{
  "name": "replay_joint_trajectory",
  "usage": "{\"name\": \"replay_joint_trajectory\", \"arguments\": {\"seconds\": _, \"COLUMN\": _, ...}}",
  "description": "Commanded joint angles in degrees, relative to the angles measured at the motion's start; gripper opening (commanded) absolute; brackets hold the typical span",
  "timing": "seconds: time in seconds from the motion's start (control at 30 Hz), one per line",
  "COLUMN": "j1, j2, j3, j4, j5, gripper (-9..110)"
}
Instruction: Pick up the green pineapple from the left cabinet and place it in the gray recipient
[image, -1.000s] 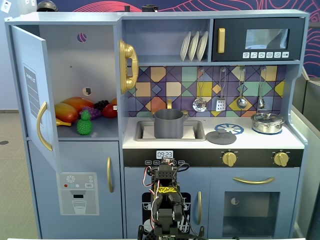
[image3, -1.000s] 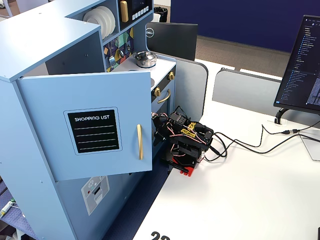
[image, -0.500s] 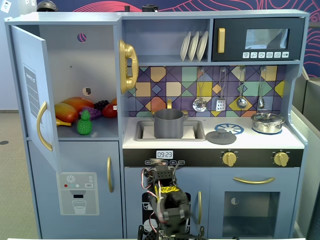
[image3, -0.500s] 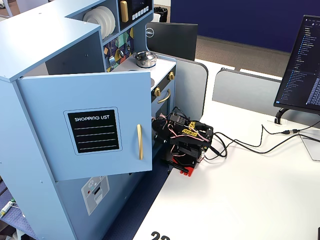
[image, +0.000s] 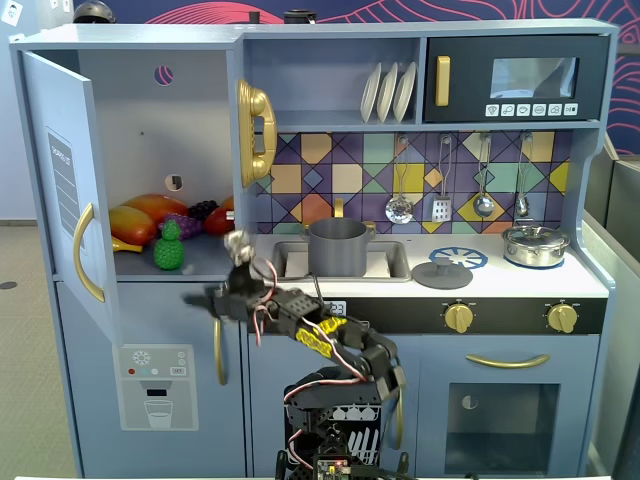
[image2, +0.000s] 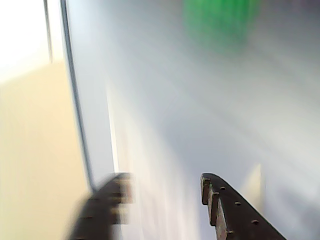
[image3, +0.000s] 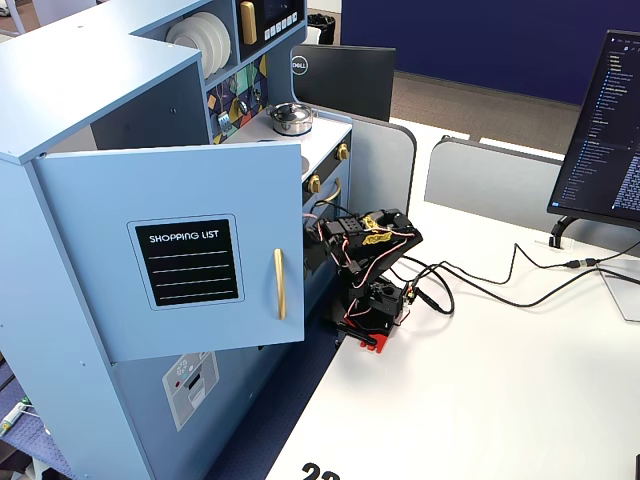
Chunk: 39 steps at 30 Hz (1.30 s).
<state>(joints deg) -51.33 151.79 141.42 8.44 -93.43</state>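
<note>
My tool (image2: 165, 200) is parted and empty: the wrist view shows two dark fingers with a clear gap between them and nothing in that gap. That view is motion-blurred, so I cannot grade the opening more finely.

In a fixed view the tool (image: 200, 300) sits below the front lip of the left cabinet (image: 140, 120), just beside the open door's lower edge, pointing to that view's left. The other fixed view hides it behind the door (image3: 200, 260).

The green pineapple (image: 169, 247) stands upright on the cabinet floor, crown up, near the front edge — above the tool and slightly further in. In the wrist view it reads only as a green smear (image2: 220, 20) at the top, ahead and a little right of the finger gap. Its long axis is vertical.

I judge the coming move needs a lift over the lip, then a forward reach.

The gray recipient (image: 338, 245) stands in the sink (image: 392, 262), well to the right — untouched.
</note>
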Motion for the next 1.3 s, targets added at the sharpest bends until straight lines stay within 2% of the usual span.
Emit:
{"name": "replay_joint_trajectory", "arguments": {"seconds": 0.0, "j1": 2.2, "j2": -4.92, "j3": -5.36, "j4": -10.46, "j5": 2.02, "gripper": 28}}
{"name": "replay_joint_trajectory", "arguments": {"seconds": 0.17, "j1": 4.57, "j2": -7.91, "j3": -4.92, "j4": -15.47, "j5": 2.29, "gripper": 37}}
{"name": "replay_joint_trajectory", "arguments": {"seconds": 0.37, "j1": 5.8, "j2": -12.92, "j3": -7.47, "j4": -17.58, "j5": 2.99, "gripper": 41}}
{"name": "replay_joint_trajectory", "arguments": {"seconds": 0.7, "j1": 7.47, "j2": -24.79, "j3": -14.85, "j4": -22.68, "j5": 4.31, "gripper": 43}}
{"name": "replay_joint_trajectory", "arguments": {"seconds": 1.27, "j1": 7.56, "j2": -38.94, "j3": -28.56, "j4": -23.12, "j5": 3.69, "gripper": 43}}
